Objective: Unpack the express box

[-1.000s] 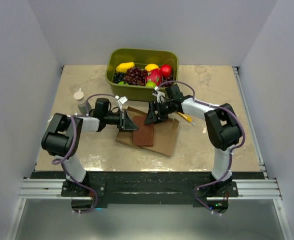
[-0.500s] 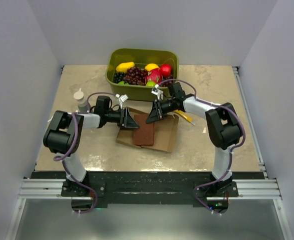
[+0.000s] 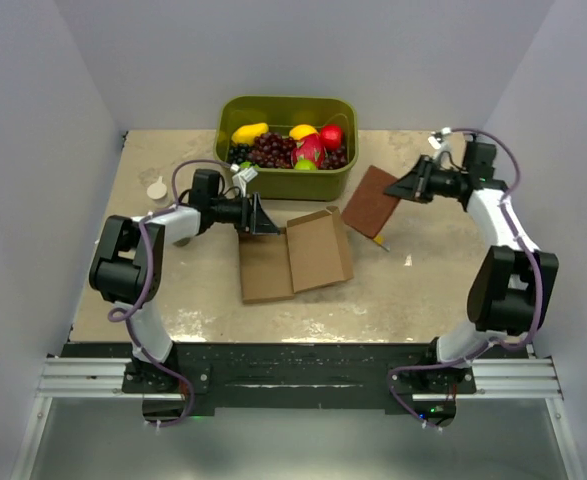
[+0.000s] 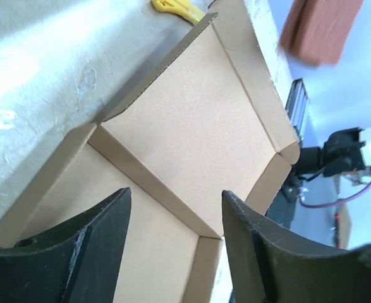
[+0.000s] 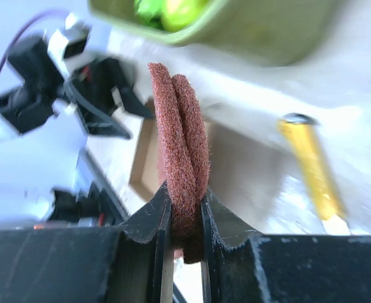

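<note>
The express box lies open and flat mid-table, both halves showing bare cardboard. My left gripper hovers low over its far left corner, open, nothing between the fingers. Off to the right, my right gripper is shut on the edge of a reddish-brown fibrous pad, held in the air above the table, clear of the box. In the right wrist view the pad stands edge-on, pinched between the two jaws of that gripper. It shows blurred at the top right of the left wrist view.
An olive-green tub of fruit stands at the back, just behind the box. A yellow-handled tool lies on the table by the box's right edge, under the pad. A white bottle sits beside the left arm.
My right gripper closed on the pad, lifted it out of the box and swung it far right. My left gripper opened and released the lid; the box now lies fully open.
</note>
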